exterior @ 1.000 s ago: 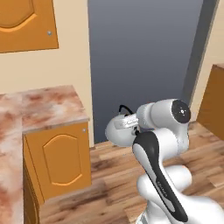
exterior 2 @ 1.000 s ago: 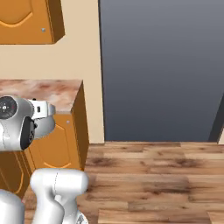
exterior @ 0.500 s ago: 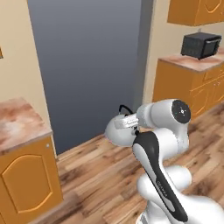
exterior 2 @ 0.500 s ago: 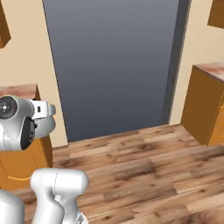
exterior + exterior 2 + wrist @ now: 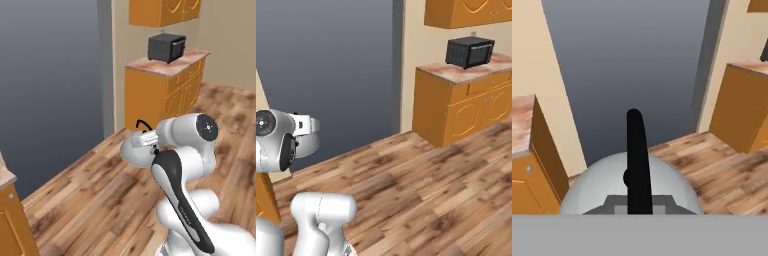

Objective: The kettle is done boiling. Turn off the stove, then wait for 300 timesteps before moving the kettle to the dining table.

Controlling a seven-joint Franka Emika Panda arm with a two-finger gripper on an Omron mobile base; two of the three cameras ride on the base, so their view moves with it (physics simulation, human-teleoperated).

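Beyond the pincer-held kettle (image 5: 632, 187), a dark microwave (image 5: 470, 51) tops orange cabinets (image 5: 458, 107).

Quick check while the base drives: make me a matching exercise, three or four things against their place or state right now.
Things:
1. small silver-white dome kettle
2. dark boxy microwave
3. end effector
4. orange wooden base cabinet

Places or states:
A. on the marbled counter
B. shut on the black arched handle
C. hanging over the wooden plank floor
D. under that counter

Pairs: 1-C, 2-A, 3-B, 4-D
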